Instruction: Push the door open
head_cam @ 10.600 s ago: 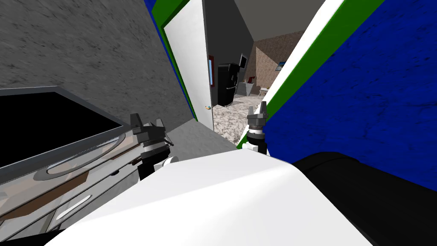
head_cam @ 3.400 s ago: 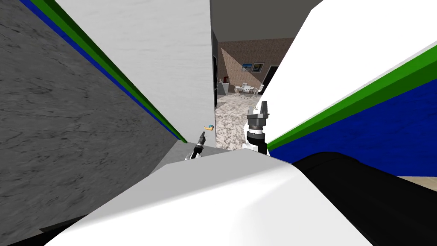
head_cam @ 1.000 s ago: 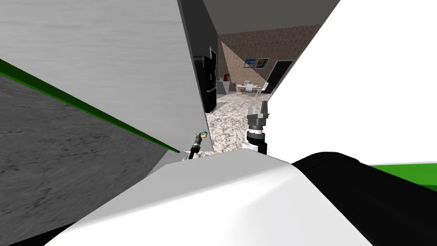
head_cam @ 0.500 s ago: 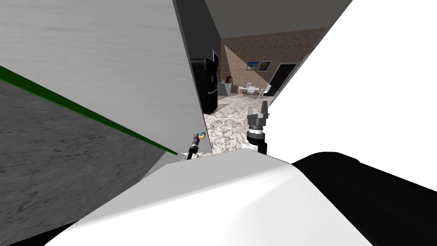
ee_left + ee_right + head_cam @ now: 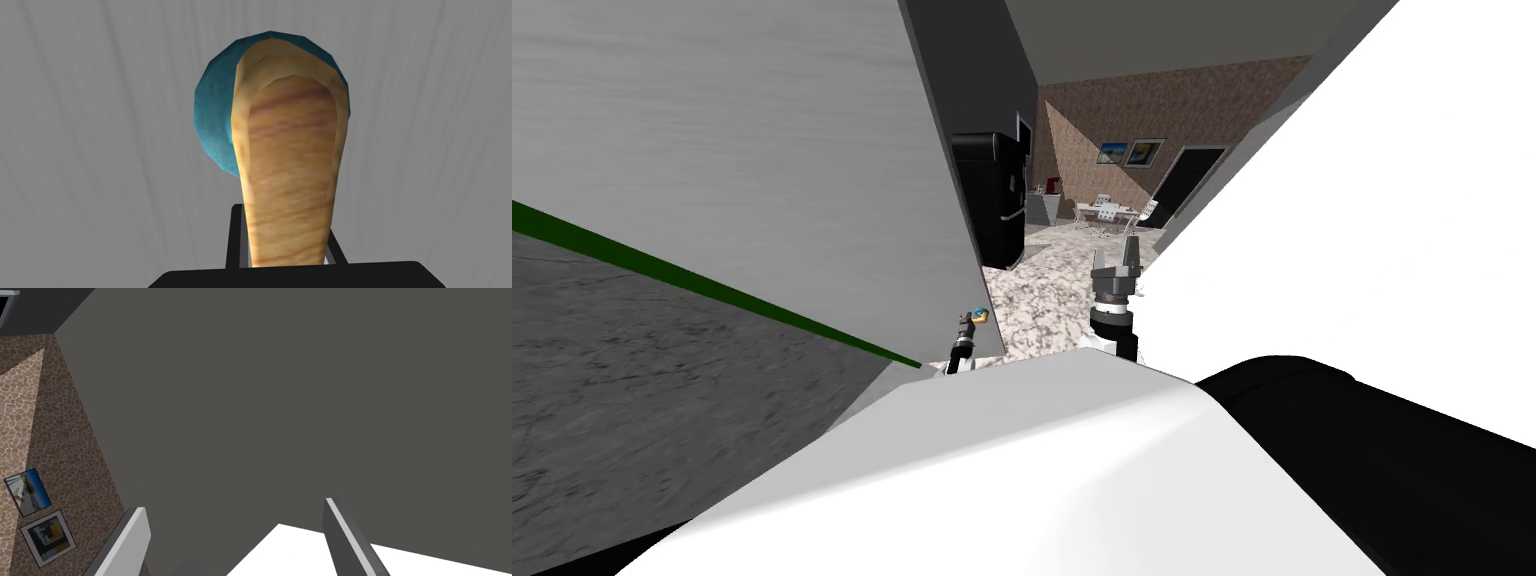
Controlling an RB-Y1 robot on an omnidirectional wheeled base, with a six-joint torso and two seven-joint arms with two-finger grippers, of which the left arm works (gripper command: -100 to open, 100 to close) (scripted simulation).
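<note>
The light grey door (image 5: 762, 150) stands ajar on my left, its free edge beside the gap onto a marbled floor (image 5: 1042, 290). Its tan lever handle (image 5: 978, 314) on a teal round plate sits low on that edge. My left gripper (image 5: 964, 330) reaches up to it. In the left wrist view the tan handle (image 5: 290, 175) runs down between the dark fingers (image 5: 235, 240) of the left gripper (image 5: 287, 235), which is shut on it, with the teal plate (image 5: 215, 125) behind. My right gripper (image 5: 1117, 262) points up in the doorway, open and holding nothing; its fingers (image 5: 130, 538) stand wide apart.
A white wall or frame (image 5: 1312, 250) bounds the opening on my right. Beyond the gap stand a black fridge (image 5: 992, 200), a small table with chairs (image 5: 1102, 212) and a dark doorway (image 5: 1187, 180) in a brown patterned wall. A grey wall with a green stripe (image 5: 662, 270) lies left.
The door's free edge and handle have swung further left, and the gap onto the far room has widened. My left gripper has gone with the handle; the right arm has stayed put.
</note>
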